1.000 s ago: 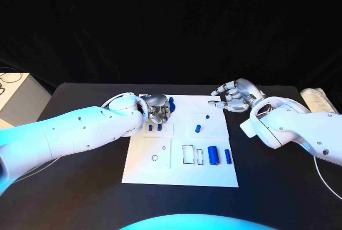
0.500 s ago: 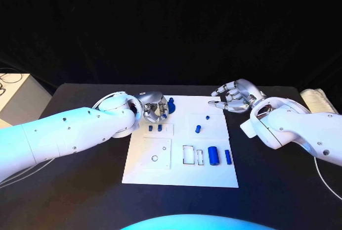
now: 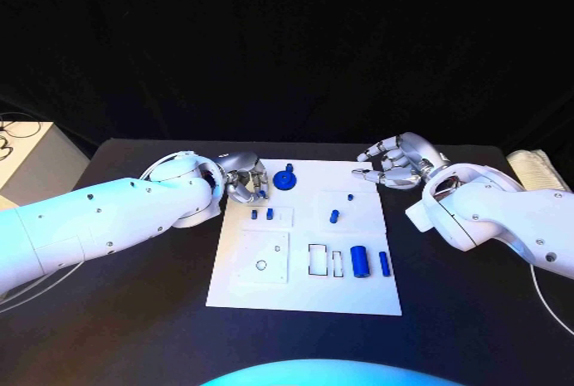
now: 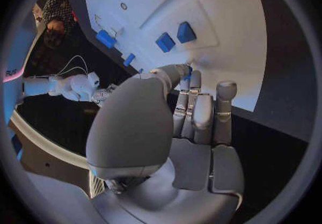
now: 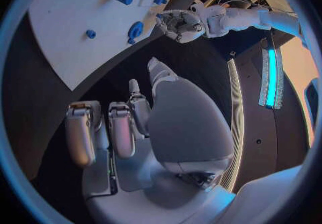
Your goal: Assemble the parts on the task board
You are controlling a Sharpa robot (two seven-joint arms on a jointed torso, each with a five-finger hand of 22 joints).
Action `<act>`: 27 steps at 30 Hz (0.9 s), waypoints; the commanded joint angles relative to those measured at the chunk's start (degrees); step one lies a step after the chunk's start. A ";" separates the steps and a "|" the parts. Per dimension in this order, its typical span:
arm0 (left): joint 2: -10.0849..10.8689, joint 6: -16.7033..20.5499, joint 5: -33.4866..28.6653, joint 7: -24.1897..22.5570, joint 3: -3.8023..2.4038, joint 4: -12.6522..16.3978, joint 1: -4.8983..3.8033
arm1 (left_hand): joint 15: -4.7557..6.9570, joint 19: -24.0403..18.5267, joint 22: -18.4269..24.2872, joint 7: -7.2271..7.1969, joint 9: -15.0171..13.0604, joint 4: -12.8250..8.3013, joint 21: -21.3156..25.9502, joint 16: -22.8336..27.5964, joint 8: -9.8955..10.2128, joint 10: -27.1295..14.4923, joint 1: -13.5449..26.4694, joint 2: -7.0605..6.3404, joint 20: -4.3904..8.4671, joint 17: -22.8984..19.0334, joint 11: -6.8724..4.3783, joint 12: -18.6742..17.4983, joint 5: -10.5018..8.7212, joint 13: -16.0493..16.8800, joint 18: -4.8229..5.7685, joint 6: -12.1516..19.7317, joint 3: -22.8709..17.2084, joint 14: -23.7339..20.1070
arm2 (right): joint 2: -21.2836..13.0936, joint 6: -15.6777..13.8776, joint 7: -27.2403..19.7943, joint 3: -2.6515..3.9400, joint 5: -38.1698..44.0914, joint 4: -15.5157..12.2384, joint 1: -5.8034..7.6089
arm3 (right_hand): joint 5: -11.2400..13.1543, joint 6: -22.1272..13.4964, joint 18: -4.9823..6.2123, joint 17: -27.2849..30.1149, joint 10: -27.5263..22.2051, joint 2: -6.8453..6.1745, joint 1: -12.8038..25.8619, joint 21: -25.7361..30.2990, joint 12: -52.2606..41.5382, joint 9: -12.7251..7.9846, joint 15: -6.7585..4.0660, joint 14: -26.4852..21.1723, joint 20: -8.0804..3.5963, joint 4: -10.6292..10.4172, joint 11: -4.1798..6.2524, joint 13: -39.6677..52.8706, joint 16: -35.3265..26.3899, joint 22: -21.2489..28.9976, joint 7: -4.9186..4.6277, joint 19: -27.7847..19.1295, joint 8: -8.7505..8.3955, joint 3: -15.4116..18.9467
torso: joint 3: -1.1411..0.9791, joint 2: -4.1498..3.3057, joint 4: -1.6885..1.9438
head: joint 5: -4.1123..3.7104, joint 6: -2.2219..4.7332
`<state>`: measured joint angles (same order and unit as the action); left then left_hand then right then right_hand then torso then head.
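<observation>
Head view: the white task board lies in the middle of the black table. Seven blue parts are on it — one round disc with a knob near the far left corner, two short pegs side by side on the left half, two small pegs right of centre, and a thick cylinder with a thin one beside it near the right edge. The left hand sits over the board's far left edge, just beside the disc, fingers curled in; I cannot tell whether it grasps anything. The right hand hovers off the board's far right corner, fingers apart and bent, holding nothing.

Left wrist view: the left hand has its fingers drawn together above the board's edge; a speck of blue shows at the fingertips, too small to identify. Four blue parts show on the board beyond it.

Right wrist view: the right hand hangs loose over the dark table, off the board. Four blue parts show on the board, and the left hand is just beside the disc.
</observation>
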<state>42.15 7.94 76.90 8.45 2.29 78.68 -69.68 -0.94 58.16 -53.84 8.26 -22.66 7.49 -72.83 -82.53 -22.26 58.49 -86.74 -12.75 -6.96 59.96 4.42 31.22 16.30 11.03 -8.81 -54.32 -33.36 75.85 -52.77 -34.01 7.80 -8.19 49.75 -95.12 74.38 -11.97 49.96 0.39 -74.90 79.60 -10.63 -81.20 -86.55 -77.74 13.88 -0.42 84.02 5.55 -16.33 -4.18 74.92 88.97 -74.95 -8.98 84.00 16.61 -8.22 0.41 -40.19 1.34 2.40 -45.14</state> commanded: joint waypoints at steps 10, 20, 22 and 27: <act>-1.00 -2.43 -0.72 0.30 0.03 -1.45 0.03 | 0.10 -0.10 0.05 -0.10 -0.10 -0.23 -0.05 -0.26 0.25 0.25 0.56 -0.16 -0.15 -0.05 -0.02 -0.28 0.16 0.02 0.34 -0.48 -0.05 0.28 | 0.09 0.74 -0.48 0.02 0.27 -0.01 -0.04 | -0.35 -0.43 0.55 -12.08 -0.41 0.23 0.41 0.08 0.17 -0.08 0.46 5.16 0.41 -0.05 -0.14 3.95 -0.37 -12.55 -0.13 4.28 0.19 -0.13 | -0.02 -0.09 -0.12 | 0.02 -0.13; -1.67 -2.10 -0.79 0.08 0.08 -1.84 0.09 | 0.12 -0.12 0.05 -0.13 -0.12 -0.25 -0.04 -0.25 0.29 0.33 0.63 -0.15 -0.15 -0.10 -0.05 -0.39 0.16 0.01 0.34 -0.55 -0.07 0.25 | 0.08 0.76 -0.44 0.02 0.30 -0.02 -0.04 | -0.35 -0.43 0.55 -12.08 -0.41 0.23 0.41 0.08 0.17 -0.08 0.46 5.16 0.41 -0.05 -0.14 3.95 -0.37 -12.55 -0.13 4.28 0.19 -0.13 | -0.04 -0.04 -0.12 | -0.05 -0.18; -1.74 -2.14 -0.80 0.08 0.09 -1.88 0.09 | 0.12 -0.12 0.05 -0.13 -0.12 -0.25 -0.04 -0.25 0.29 0.33 0.63 -0.15 -0.15 -0.10 -0.05 -0.39 0.16 0.01 0.34 -0.55 -0.07 0.25 | 0.08 0.76 -0.43 0.02 0.31 -0.02 -0.04 | -0.35 -0.43 0.55 -12.08 -0.41 0.23 0.41 0.08 0.17 -0.08 0.46 5.16 0.41 -0.05 -0.14 3.95 -0.37 -12.55 -0.13 4.28 0.19 -0.13 | -0.04 -0.04 -0.13 | -0.06 -0.20; -1.95 -2.33 -0.81 0.09 0.10 -1.98 0.09 | 0.13 -0.16 0.08 -0.15 -0.13 -0.28 -0.02 -0.25 0.32 0.38 0.65 -0.14 -0.14 -0.09 -0.06 -0.45 0.16 0.01 0.33 -0.59 -0.09 0.26 | 0.07 0.77 -0.42 0.02 0.31 -0.01 -0.04 | -0.35 -0.43 0.55 -12.08 -0.41 0.23 0.41 0.08 0.17 -0.08 0.46 5.16 0.41 -0.05 -0.14 3.95 -0.37 -12.55 -0.13 4.28 0.19 -0.13 | -0.02 -0.03 -0.09 | -0.10 -0.16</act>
<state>40.39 6.36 76.42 8.80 2.39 76.68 -69.60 -0.94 58.15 -53.85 8.08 -22.71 7.50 -72.83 -82.53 -21.94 58.48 -86.75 -12.77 -6.96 59.91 4.43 30.94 16.27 11.02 -8.81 -54.47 -33.35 75.84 -52.72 -33.97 7.84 -8.19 49.75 -95.09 74.37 -11.97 49.96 0.39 -74.90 79.60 -10.63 -81.20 -86.55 -77.74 13.89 -0.42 84.02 5.55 -16.33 -4.17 74.93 88.97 -74.93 -8.98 84.00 16.61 -8.22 0.37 -40.23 1.22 2.35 -45.33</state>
